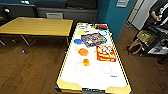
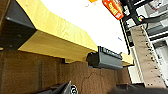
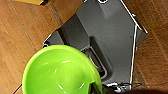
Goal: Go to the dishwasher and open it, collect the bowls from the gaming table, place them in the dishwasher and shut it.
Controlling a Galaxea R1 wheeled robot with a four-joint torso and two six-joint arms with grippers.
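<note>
- One gaming table point(image 1: 93, 75): long, white worktop with a yellow wooden rim, running from the near edge of the head view away toward a teal wall point(image 1: 110, 15). Its near end and a dark fitting under the rim show in the left wrist view point(image 2: 62, 37).
- Bowls on the worktop, four counted in the head view: one yellow point(image 1: 81, 32) at the far left, one white-and-blue point(image 1: 102, 32) at the far right, one blue point(image 1: 77, 41) on the left, one orange point(image 1: 83, 51) near the middle.
- One small orange cup-like item point(image 1: 86, 62), nearer than the orange bowl; its exact kind cannot be told.
- One green bowl point(image 3: 60, 72) off the table, seen large in the right wrist view over the wooden floor point(image 3: 22, 37) and a grey part of the robot.
- Right gripper point(image 3: 96, 88): a dark piece lies at the green bowl's rim; whether it is clamped on the bowl cannot be told.
- Left gripper: state cannot be told.
- Two flat game boxes: one purple point(image 1: 93, 39) at the far middle, one red point(image 1: 105, 53) to the right of the orange bowl.
- One plain yellow wooden table point(image 1: 37, 26), far left.
- One person point(image 1: 160, 12) at the far right, beside a dark cart point(image 1: 155, 42).
</note>
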